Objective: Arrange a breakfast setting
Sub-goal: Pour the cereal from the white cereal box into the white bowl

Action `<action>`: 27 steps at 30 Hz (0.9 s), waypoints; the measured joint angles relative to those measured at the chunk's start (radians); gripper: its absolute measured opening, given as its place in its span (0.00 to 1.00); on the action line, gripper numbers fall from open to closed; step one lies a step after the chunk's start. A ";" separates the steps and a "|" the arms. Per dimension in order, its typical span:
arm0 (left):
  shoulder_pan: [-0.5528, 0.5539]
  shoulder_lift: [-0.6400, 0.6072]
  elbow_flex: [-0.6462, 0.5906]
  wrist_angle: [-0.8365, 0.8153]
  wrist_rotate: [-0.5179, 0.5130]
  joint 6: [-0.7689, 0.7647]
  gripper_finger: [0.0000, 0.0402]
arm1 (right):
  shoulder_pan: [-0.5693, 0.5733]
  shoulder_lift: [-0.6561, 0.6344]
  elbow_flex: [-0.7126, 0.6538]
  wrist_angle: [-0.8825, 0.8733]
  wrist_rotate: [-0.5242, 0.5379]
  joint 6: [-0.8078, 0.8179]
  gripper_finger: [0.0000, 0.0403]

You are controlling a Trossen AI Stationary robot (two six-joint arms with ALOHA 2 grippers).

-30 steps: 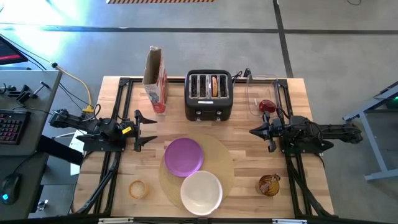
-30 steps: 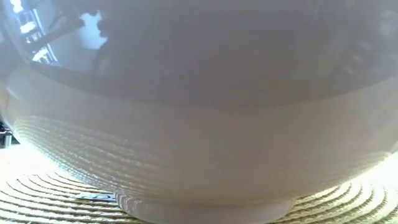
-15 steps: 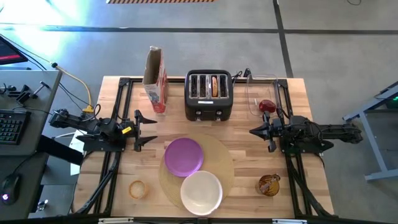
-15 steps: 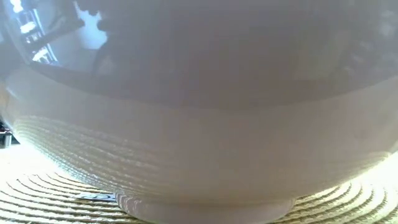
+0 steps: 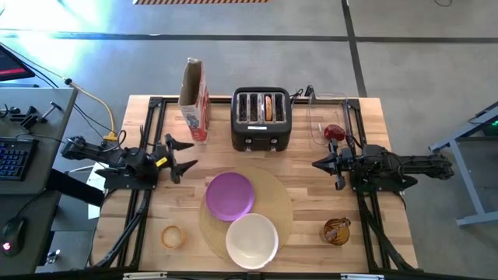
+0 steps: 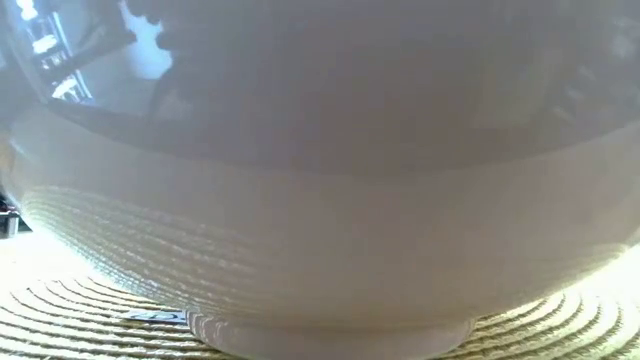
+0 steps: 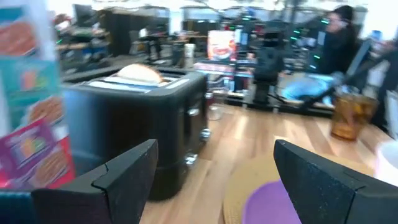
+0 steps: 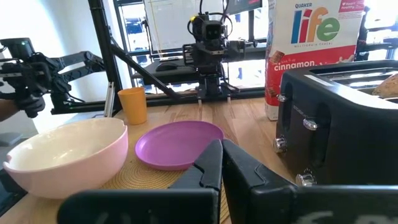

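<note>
So the only thing that moves here is the left gripper [image 5: 187,155]: it has swung round a bit toward the toaster [image 5: 261,119], fingers spread wide and holding nothing; probably lining up on the bagel [image 5: 268,107] in a slot, though that's a guess; the right gripper [image 5: 317,164] sits pinched shut and empty on the toaster's other side; purple plate [image 5: 229,194] and white bowl [image 5: 252,239] are already on the mat [image 5: 282,204] in front of the toaster.

Left gripper [image 5: 185,159] rotated at the wrist since a second ago: fingers [image 5: 184,145] no longer square to the table edge, now angled, tips swung toward the toaster [image 5: 261,118]. Jaws same wide gap, nothing between them.
</note>
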 joint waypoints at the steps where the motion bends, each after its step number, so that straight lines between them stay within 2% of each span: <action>1: 0.000 0.008 0.000 0.000 -0.019 -0.023 0.78 | 0.000 0.000 0.000 0.000 0.000 0.000 0.00; 6: 0.000 0.058 0.000 0.000 -0.133 -0.153 0.78 | 0.000 0.000 0.000 0.000 0.000 0.000 0.00; 11: 0.000 0.115 0.000 0.000 -0.215 -0.376 0.78 | 0.000 0.000 0.000 0.000 -0.001 0.000 0.00; 20: 0.000 0.243 0.000 0.000 -0.233 -0.601 0.78 | 0.000 0.000 0.000 0.000 -0.006 0.000 0.00; 27: -0.001 0.308 0.000 0.000 -0.226 -0.674 0.78 | 0.000 0.000 0.000 0.000 -0.005 0.000 0.00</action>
